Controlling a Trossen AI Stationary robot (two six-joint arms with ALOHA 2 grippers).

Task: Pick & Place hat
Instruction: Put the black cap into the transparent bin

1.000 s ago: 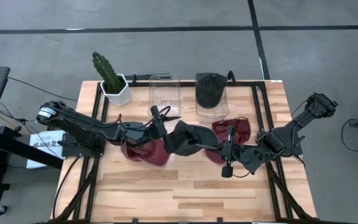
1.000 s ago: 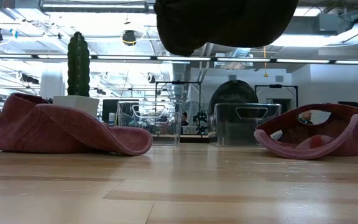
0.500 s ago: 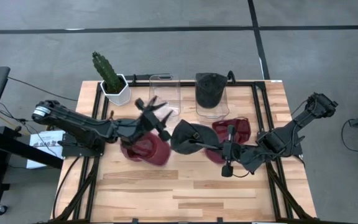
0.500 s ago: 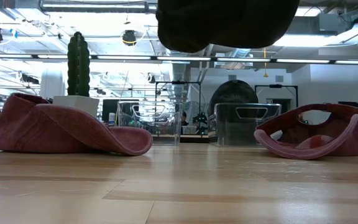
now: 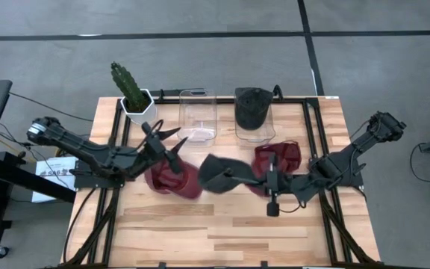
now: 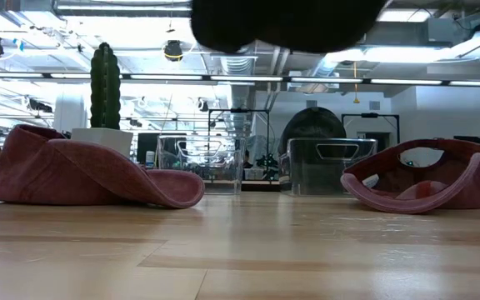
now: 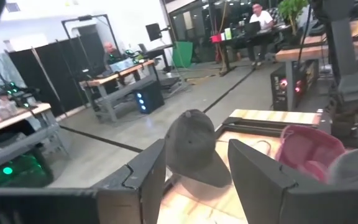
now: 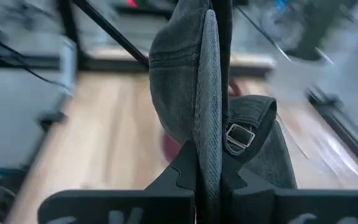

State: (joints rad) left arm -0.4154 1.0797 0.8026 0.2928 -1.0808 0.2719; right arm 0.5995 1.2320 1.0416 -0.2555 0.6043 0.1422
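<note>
The high view looks straight down from well above and takes in the whole wooden worktop (image 5: 230,224) and some floor around it. The low view sits at the worktop surface, looking level across it into the room behind. Both show the cactus (image 5: 128,87) (image 6: 105,85) and the maroon cap (image 5: 172,179) (image 6: 90,171). Each wrist view looks forward past its own fingers, very near to them; both share the dark grey cap (image 7: 192,149) (image 8: 194,87).
</note>
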